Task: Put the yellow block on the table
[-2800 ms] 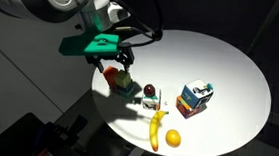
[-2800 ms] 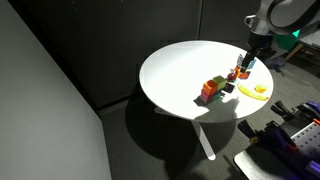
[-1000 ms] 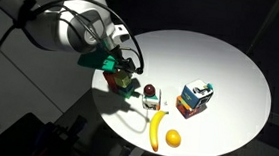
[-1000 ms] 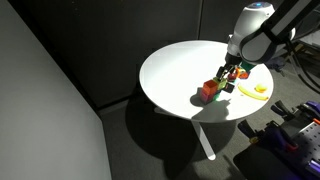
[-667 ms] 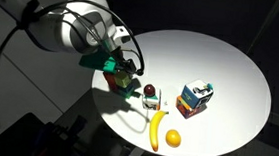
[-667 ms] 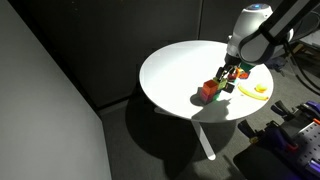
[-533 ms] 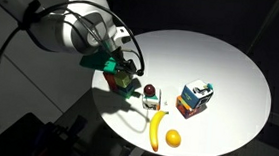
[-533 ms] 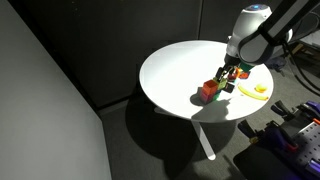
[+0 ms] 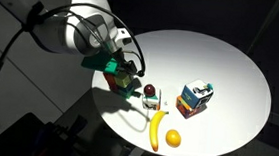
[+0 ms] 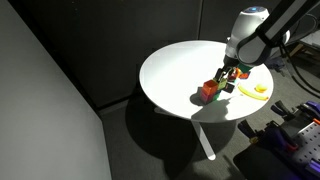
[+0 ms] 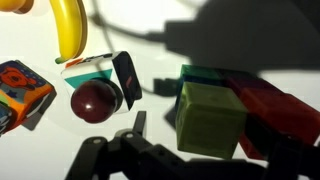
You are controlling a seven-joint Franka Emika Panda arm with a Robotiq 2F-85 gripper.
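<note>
Yellow block [image 11: 210, 120] (pale, a touch greenish) sits on top of a green block [image 11: 200, 76], with a red block [image 11: 262, 98] close against that pile, all near the edge of the round white counter [image 9: 221, 64]. The gripper [image 9: 122, 75] is down over the pile with its jaws apart on either side of the yellow block. In the wrist view a gap shows between one finger [image 11: 137, 122] and the block, and nothing is held. Near the pile lies a dark red fruit [image 11: 95, 101], with a banana [image 11: 68, 30] beyond it. In an exterior view an orange [image 9: 173, 139] rests by the banana's end, and another stack of coloured blocks [image 9: 194, 97] stands well apart.
</note>
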